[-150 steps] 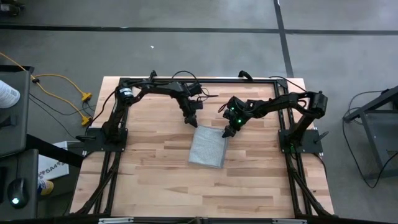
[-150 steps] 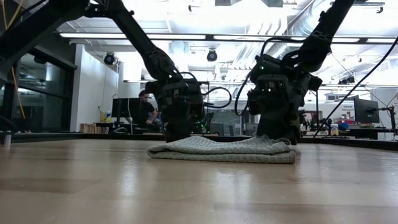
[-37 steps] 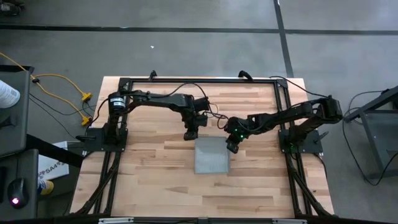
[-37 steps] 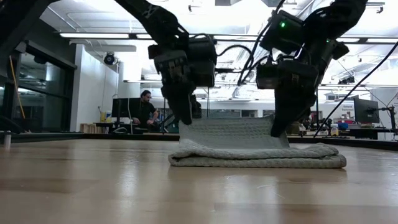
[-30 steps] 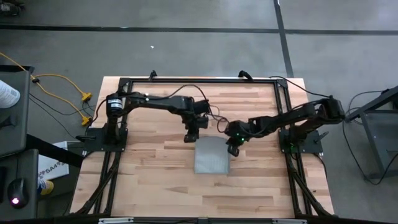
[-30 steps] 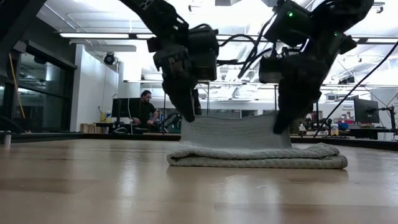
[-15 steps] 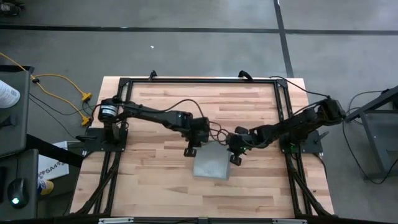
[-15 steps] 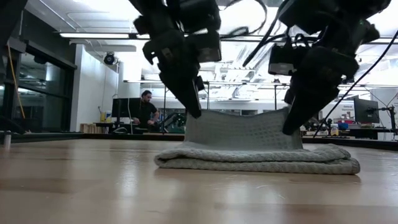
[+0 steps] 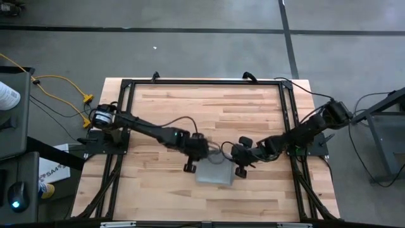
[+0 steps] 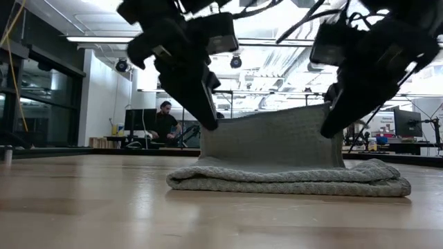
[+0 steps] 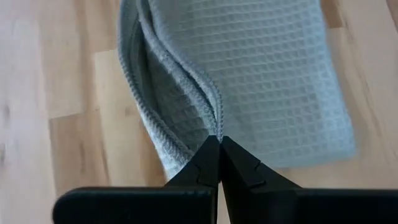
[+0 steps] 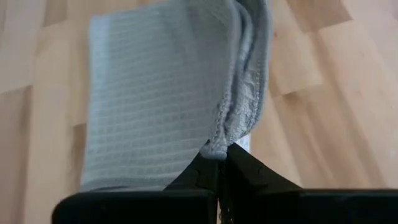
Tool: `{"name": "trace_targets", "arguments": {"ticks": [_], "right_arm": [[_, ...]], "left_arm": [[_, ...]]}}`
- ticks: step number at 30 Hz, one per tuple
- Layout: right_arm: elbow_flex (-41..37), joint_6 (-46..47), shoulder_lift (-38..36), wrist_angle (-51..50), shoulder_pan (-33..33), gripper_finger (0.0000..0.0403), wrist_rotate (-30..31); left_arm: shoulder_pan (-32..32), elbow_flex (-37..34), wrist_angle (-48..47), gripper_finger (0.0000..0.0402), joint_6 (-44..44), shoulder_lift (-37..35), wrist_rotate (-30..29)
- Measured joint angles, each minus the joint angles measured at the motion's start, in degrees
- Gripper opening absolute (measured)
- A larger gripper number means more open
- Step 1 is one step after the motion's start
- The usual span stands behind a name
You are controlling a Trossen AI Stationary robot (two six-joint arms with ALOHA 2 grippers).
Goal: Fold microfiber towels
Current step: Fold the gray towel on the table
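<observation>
- The microfiber towel (image 9: pixel 215 172) is lifted by one edge between both grippers, its folded remainder left on the wooden table (image 9: pixel 158 107).
- The left gripper (image 11: pixel 218 140) is clamped on one corner.
- The right gripper (image 12: pixel 219 152) is clamped on the other.

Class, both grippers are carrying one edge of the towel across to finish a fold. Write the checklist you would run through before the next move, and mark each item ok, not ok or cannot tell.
1. Left gripper shut on a corner of the towel: ok.
2. Right gripper shut on the other corner: ok.
3. Lifted edge held level between the two grippers in the low view: ok.
4. Lower layers lying flat on the table, not dragged up: ok.
5. Lifted edge carried all the way over the towel's opposite edge: not ok, it stands upright.
6. Lower layers' edges aligned: cannot tell.
</observation>
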Motion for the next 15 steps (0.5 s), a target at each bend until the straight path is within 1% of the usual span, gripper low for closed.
{"name": "trace_targets", "arguments": {"ticks": [3,10,15], "right_arm": [[0.0,1.4,0.0,0.1,2.1,0.0004,1.5],[0.0,2.7,0.0,1.8,6.5,0.0004,2.9],[0.0,3.2,0.0,2.1,9.3,0.0004,5.3]], "left_arm": [[-1.9,-0.1,-0.2,0.0,-0.3,-0.6,-2.7],[-5.2,-0.1,-1.0,0.0,-4.5,-1.4,-5.6],[-8.3,0.0,-0.6,0.0,-7.3,-1.7,-7.4]]}}
